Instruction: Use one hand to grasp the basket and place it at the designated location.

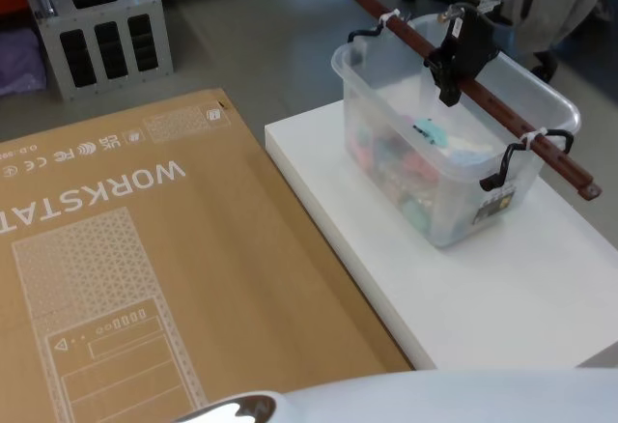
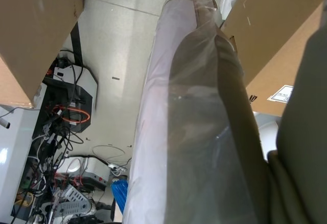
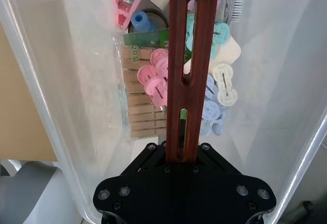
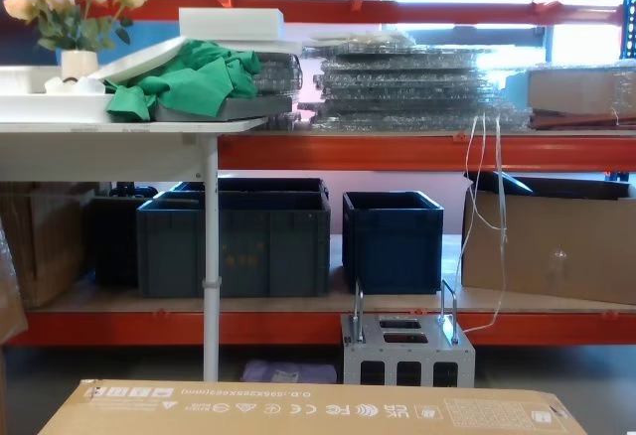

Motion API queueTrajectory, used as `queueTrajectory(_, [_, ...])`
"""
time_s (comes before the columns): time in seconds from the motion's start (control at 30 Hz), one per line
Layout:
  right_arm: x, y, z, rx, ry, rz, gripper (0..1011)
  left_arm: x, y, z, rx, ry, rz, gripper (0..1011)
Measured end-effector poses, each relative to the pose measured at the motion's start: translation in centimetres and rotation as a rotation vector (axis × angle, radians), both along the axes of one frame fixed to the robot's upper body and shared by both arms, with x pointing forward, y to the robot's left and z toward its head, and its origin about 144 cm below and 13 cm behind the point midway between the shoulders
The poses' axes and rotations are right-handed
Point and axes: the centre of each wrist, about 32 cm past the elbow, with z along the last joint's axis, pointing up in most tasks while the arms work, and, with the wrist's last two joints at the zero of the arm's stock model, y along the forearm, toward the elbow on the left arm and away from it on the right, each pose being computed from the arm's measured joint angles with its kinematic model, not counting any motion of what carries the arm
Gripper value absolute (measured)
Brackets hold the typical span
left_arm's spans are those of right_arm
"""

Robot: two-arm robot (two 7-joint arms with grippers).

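Head view: the right gripper (image 1: 452, 68), reaching in from 1 o'clock, is clamped on the dark red-brown bar handle (image 1: 415, 40) near its middle, over the basket (image 1: 386, 128), which stands on the white platform (image 1: 502, 288) at 3 o'clock of the flat cardboard box (image 1: 145, 278). Right wrist view: the slotted handle (image 3: 186, 55) runs up from the black jaws, above clothespins and coloured plastic clips (image 3: 153, 78) inside the translucent tub. Whether the left gripper's fingers are apart cannot be told.

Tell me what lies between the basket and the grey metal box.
In the head view, bare grey floor and a corner of the white platform separate the basket from the grey metal box.
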Motion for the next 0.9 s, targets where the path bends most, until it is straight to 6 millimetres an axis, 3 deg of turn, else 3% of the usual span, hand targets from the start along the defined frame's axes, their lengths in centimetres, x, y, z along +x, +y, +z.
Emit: queueTrajectory(0.9, [0.4, 0.6, -1.3, 0.019, 0.067, 0.062, 0, 0.0, 0.0, 0.0, 0.0, 0.0, 0.0, 0])
